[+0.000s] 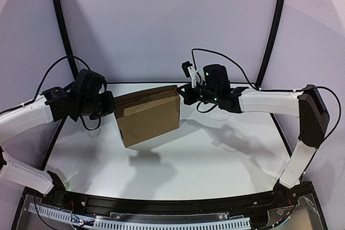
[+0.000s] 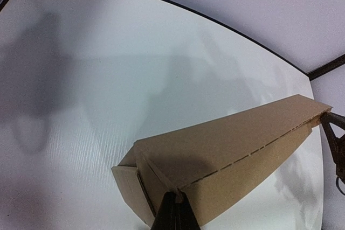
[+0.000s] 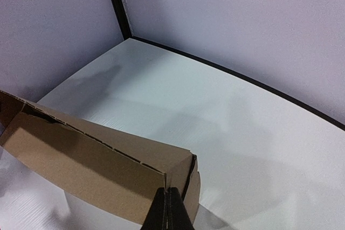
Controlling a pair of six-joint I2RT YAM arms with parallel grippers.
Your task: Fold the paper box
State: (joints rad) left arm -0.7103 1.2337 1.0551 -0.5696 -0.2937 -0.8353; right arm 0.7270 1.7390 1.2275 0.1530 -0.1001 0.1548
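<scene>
Grip from both sides: the paper box (image 1: 148, 114) hangs above the white table (image 1: 226, 154), opened out into a deep brown shell.
Its top is open, but only part of the inside shows and I cannot tell whether it holds anything. The left gripper (image 1: 110, 105) has its fingers pressed together on the box's left edge, and the right gripper (image 1: 183, 94) pinches the right edge the same way. In each wrist view the dark fingertips meet on a cardboard corner at the bottom of the frame, where they are cut off. The box tilts, with its near edge lower in the overhead view, and casts a shadow on the table beneath it. A perforated fold line runs along its long side. Black cables (image 1: 226, 60) loop over both arms, and pale walls (image 1: 161, 20) close in the back.
</scene>
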